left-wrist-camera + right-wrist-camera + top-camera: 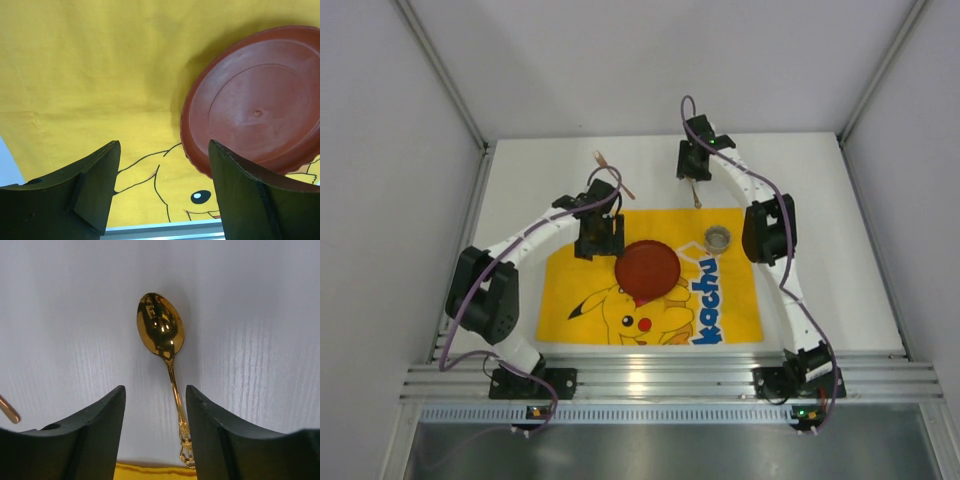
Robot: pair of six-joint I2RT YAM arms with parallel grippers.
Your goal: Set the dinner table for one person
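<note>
Right gripper [155, 390]: jaws apart, straddling the handle of the polished gold teaspoon [160, 326], nothing clamped yet. The spoon lies flat on the white matte dinner table [820, 200], just past the far edge of the yellow cartoon-print cloth mat [570, 285]. It looks lined up for a pinch on the handle, the thin part that fits the jaw gap.

Left gripper [164, 145]: released, empty, hanging over the mat just left of the round red-brown plastic plate [255, 105]. The plate sits mid-mat and the small clear glass [717, 238] at its far right, a normal one-person layout.

The thin pinkish utensil [612, 172] is on bare table; fork or knife, can't tell.

Only readable text: blue "kachu" [705, 300] on the mat.
</note>
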